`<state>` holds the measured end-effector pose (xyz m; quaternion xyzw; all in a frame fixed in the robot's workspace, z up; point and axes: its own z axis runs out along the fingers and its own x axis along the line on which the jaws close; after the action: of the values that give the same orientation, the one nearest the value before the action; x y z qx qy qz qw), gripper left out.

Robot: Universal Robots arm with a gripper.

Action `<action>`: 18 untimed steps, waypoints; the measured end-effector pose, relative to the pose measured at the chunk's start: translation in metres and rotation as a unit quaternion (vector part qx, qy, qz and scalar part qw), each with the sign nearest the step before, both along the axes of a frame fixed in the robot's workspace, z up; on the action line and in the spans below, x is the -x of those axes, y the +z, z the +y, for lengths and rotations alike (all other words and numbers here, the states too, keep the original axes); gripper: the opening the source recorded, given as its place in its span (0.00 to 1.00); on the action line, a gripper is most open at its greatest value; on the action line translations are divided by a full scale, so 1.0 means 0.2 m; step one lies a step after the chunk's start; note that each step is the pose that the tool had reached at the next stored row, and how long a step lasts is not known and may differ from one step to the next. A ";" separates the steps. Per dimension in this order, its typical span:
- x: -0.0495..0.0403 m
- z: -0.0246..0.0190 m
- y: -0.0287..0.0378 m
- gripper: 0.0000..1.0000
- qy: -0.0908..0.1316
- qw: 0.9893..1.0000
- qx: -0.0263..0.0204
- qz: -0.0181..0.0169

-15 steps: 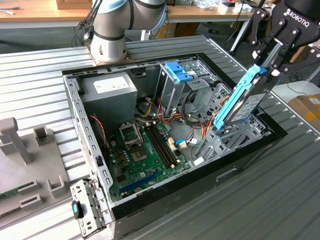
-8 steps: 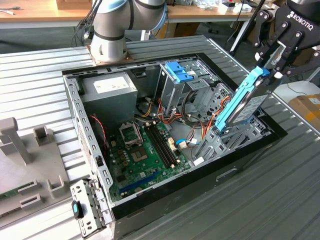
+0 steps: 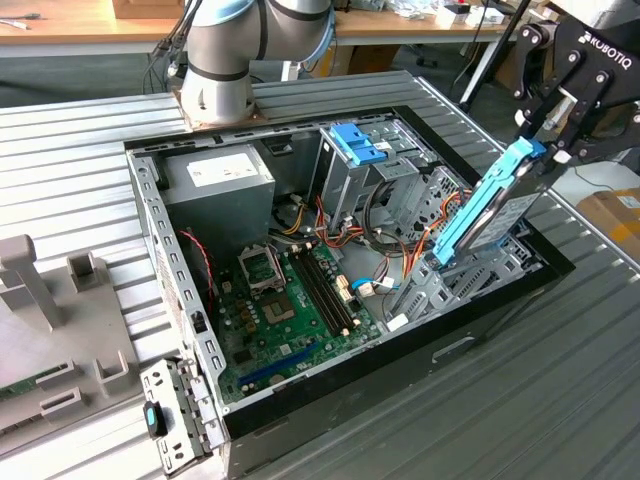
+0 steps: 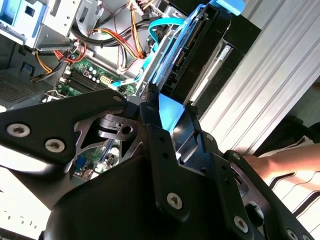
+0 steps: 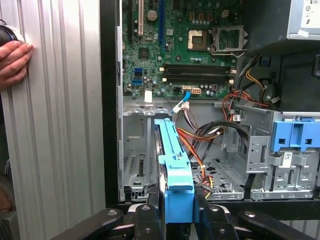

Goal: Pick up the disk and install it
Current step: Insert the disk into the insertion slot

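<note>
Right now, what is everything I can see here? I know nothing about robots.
table: one, grey ribbed metal, under everything.
computer case: one, black and grey, open, on the table.
motherboard: one, green, on the case floor.
power-supply box: one, grey with white sticker, case corner near the arm base.
latch: one, blue, atop the tall metal cage.
cables: several, orange, red, yellow, inside the case.
disk: one, grey with blue rails, tilted over the case's bays.
person's hand: one, beside the case.
arm base: one, silver-grey, behind the case.
tool: one, black, gripping the disk's upper end.
</note>
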<state>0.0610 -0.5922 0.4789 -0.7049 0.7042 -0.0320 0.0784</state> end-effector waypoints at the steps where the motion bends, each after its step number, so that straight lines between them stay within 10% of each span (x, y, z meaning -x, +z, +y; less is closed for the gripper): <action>1: 0.004 -0.008 -0.001 0.36 0.000 1.000 0.000 -0.001; 13: 0.041 -0.016 -0.002 0.36 0.000 1.000 0.000 -0.001; 18: 0.051 -0.026 -0.002 0.36 0.000 0.999 -0.027 -0.017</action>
<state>0.0509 -0.5974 0.4785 -0.7018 0.7035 -0.0252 0.1093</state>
